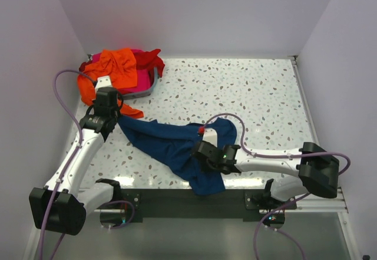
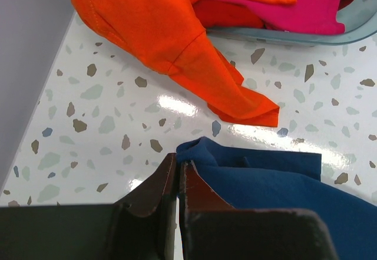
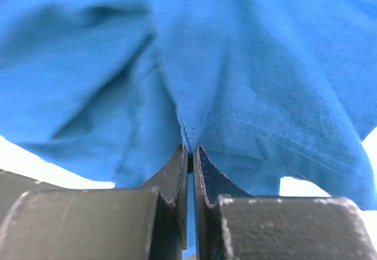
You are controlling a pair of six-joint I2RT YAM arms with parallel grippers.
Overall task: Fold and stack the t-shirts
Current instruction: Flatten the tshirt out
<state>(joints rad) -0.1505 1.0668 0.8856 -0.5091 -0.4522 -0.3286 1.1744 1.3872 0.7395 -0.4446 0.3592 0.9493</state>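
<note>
The navy blue t-shirt [image 1: 168, 145] [image 2: 277, 183] lies crumpled and stretched across the front of the speckled table. At its upper left corner my left gripper [image 1: 112, 119] [image 2: 178, 158] is shut on the cloth's edge. My right gripper [image 1: 200, 149] [image 3: 190, 149] is shut on a pinched fold of the same shirt [image 3: 206, 53] near its right end. The orange t-shirt [image 1: 118, 65] [image 2: 159, 30] spills over the pile at the back left, with the red t-shirt [image 1: 152, 59] [image 2: 224, 13] and the magenta pink t-shirt [image 1: 141, 83] [image 2: 306, 15] under it.
A grey tray [image 1: 154, 86] [image 2: 353, 30] holds the pile of shirts at the back left. White walls close in the table on the left [image 1: 29, 65], back and right. A purple cable [image 1: 235, 118] loops over the table by the right arm.
</note>
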